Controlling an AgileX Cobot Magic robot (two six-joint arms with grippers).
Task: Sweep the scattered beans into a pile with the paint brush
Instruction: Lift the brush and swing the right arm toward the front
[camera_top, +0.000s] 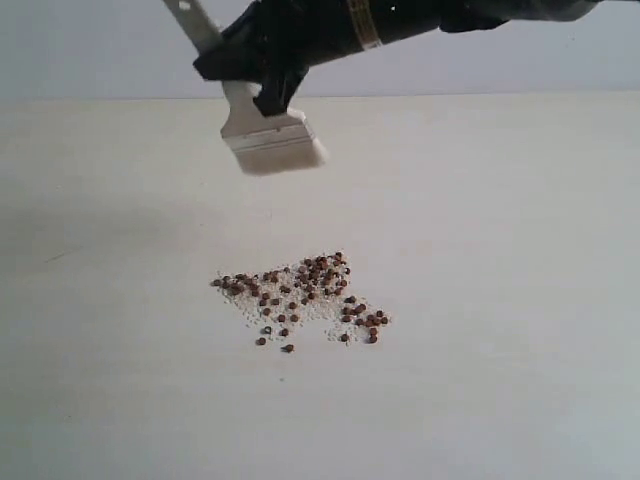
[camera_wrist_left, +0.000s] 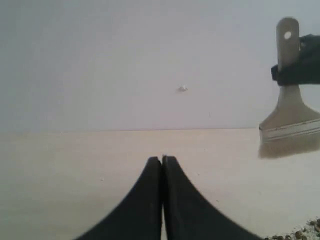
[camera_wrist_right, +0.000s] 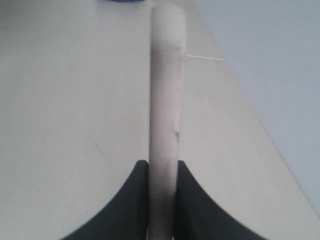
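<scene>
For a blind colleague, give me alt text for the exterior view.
The right gripper holds the paint brush in the air over a pale table, bristles down. Nearer the camera, the beans lie loosely gathered among white grains.

Illumination is diffuse and even. A faint shadow crosses the bench (camera_top: 70, 235) at left. Both wrist views are soft, with near parts blurred.

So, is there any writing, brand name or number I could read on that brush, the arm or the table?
No text can be read anywhere.
The paint brush shows no print on its handle or ferrule in any view.
The pale band on the right arm may carry marks, but it is too blurred to tell.
The table and the beans bear no writing.
</scene>
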